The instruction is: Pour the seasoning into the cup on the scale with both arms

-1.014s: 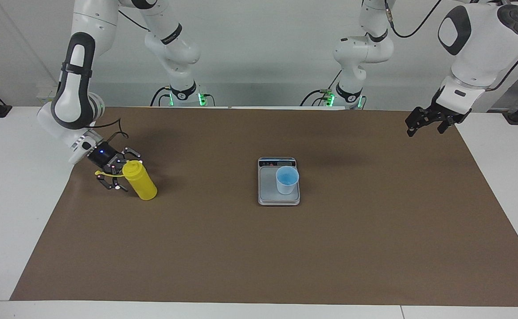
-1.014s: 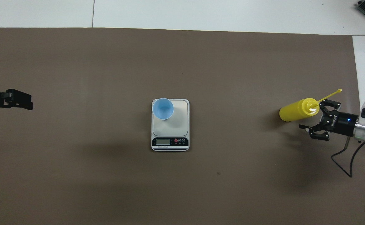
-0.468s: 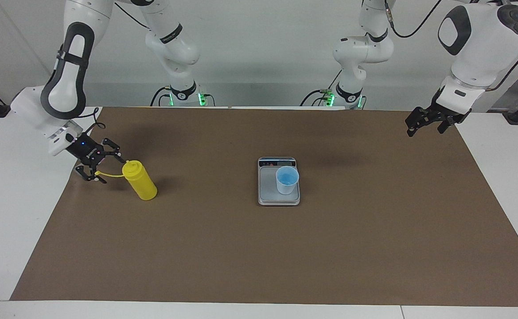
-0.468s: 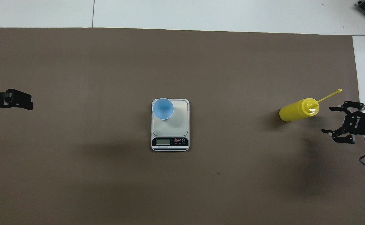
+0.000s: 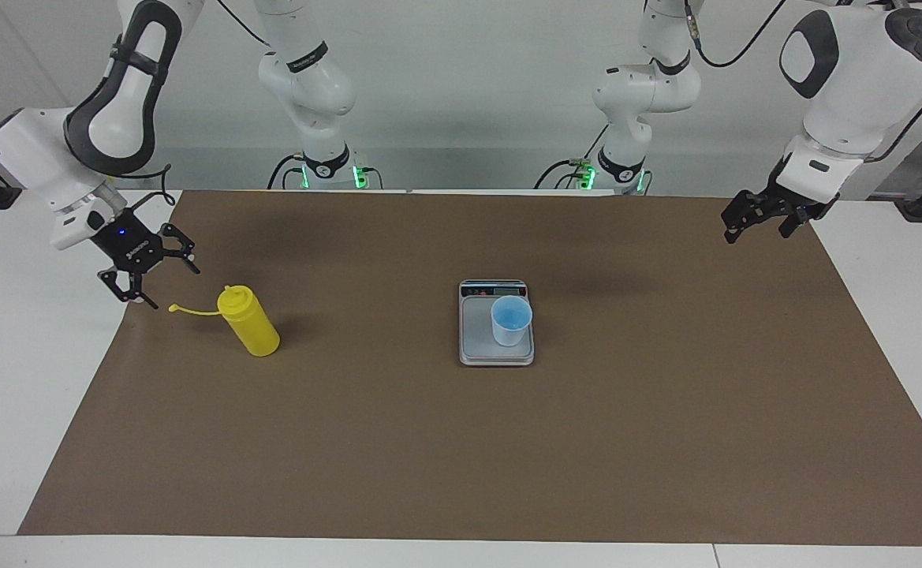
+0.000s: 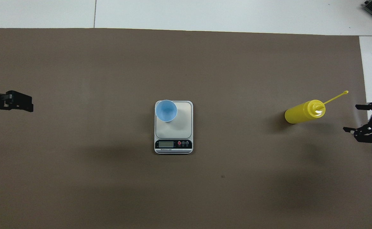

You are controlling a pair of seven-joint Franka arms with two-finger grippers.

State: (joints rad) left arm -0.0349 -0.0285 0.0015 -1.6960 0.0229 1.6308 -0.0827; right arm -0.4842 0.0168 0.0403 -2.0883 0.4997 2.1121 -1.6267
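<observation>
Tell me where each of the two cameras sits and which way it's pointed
Facing view: high across the table, looking at the robots; both arms are cut off at the top, right gripper open beside the seasoning, left gripper waiting over the mat's edge.
Overhead view: above the robots' end, looking steeply down; only gripper tips show.
Both share the cup on the scale.

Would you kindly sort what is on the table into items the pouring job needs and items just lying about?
Needed:
- yellow bottle
- blue cup
- scale under the cup

Lying about:
- brown mat, only covering the table; nothing else spare
</observation>
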